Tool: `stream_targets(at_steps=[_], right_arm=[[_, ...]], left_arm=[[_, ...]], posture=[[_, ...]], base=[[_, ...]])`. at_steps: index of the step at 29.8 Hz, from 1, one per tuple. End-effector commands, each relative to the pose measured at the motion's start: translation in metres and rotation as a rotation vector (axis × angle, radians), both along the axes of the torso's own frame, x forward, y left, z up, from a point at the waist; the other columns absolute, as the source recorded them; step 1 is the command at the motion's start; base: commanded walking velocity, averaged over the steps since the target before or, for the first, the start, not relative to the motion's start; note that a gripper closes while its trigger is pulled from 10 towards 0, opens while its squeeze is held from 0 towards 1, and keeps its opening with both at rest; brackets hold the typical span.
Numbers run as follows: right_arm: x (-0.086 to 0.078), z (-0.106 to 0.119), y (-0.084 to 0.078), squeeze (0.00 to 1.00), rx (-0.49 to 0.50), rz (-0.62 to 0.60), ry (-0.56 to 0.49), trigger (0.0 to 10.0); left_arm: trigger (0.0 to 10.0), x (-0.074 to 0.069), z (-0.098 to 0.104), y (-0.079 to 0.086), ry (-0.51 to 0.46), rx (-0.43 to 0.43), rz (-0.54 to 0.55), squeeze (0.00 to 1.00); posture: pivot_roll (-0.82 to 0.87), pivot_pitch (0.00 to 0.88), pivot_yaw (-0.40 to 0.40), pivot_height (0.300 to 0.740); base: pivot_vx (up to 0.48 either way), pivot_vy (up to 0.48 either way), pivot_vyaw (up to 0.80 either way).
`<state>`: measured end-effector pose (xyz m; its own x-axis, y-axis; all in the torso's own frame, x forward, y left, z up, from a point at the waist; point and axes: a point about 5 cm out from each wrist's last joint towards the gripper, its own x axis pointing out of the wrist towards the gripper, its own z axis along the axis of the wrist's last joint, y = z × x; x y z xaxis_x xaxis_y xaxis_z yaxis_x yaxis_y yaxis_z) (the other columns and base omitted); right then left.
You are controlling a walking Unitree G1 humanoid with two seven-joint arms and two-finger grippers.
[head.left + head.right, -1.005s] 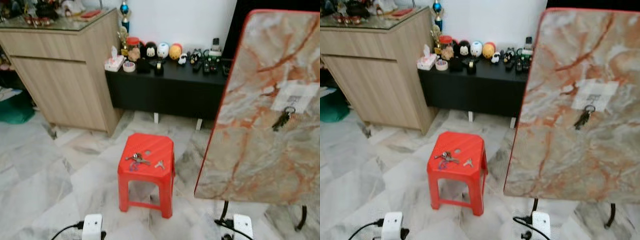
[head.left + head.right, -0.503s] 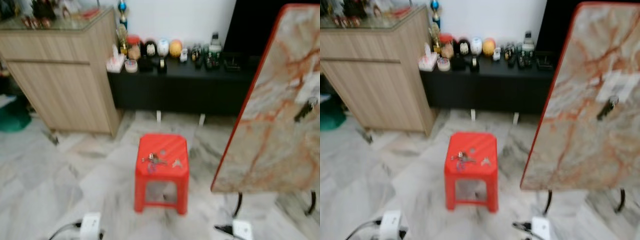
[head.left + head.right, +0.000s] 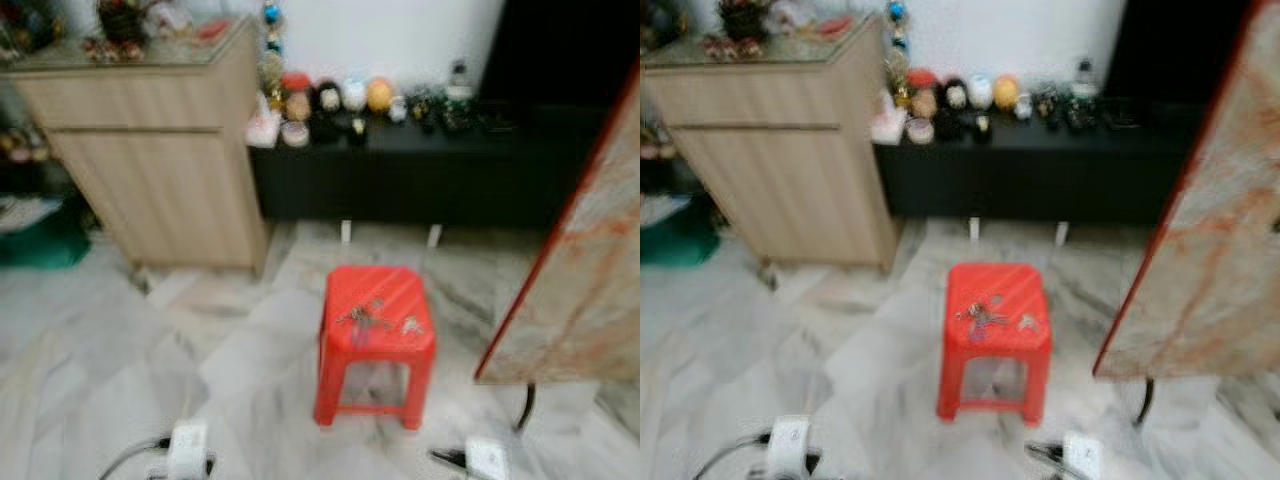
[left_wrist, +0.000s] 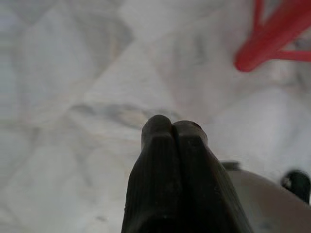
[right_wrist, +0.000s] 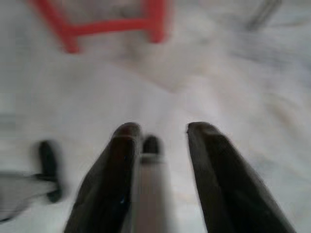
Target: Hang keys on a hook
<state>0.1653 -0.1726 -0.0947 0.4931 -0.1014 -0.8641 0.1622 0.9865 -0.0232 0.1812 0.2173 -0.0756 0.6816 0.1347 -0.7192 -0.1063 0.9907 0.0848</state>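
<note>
Here, a bunch of keys (image 3: 364, 318) lies on top of a red stool (image 3: 376, 340) standing on the marble floor (image 3: 120, 350). Right of the stool leans a marbled board (image 3: 590, 290); behind it, a black shelf (image 3: 420, 170) carries small figurines, a wooden cabinet (image 3: 160, 180) to its left. Left gripper (image 4: 173, 127) hangs above the floor near a stool leg, fingers pressed together; right gripper (image 5: 158, 131) hangs with fingers spread, pinching nothing.
</note>
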Motion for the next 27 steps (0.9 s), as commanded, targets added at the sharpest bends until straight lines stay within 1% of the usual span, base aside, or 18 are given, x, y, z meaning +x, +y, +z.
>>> stream_targets(at_steps=[1, 3, 7, 17, 27], right_arm=[[-0.0021, 0.0005, -0.0130, 0.00, -0.030, -0.012, 0.004, 10.0], [-0.0020, 0.0005, -0.0131, 0.00, -0.031, -0.005, 0.005, 10.0], [-0.0020, 0.0006, -0.0141, 0.00, -0.035, -0.001, 0.006, 10.0], [-0.0024, 0.0005, -0.0141, 0.00, -0.036, 0.007, 0.006, 10.0], [-0.0036, 0.0001, -0.0148, 0.00, -0.041, 0.008, 0.009, 10.0]], left_arm=[[10.0, 0.0005, -0.0011, -0.0064, 0.000, -0.011, -0.009, 0.00], [10.0, 0.0003, -0.0013, -0.0066, 0.006, 0.005, -0.022, 0.00], [10.0, -0.0007, -0.0023, -0.0073, 0.018, -0.005, -0.018, 0.00], [10.0, -0.0040, -0.0035, -0.0081, 0.013, -0.021, -0.014, 0.00], [10.0, -0.0057, -0.0042, -0.0078, 0.014, -0.033, -0.007, 0.00]], posture=[[0.01, 0.028, 0.018, 0.740], [0.01, 0.028, 0.018, 0.740], [0.01, 0.024, 0.018, 0.740], [0.01, 0.014, 0.018, 0.740], [0.01, 0.016, 0.018, 0.740]], base=[[0.000, 0.000, 0.00], [0.000, 0.000, 0.00], [0.000, 0.000, 0.00], [0.000, 0.000, 0.00], [0.334, 0.000, 0.00]])
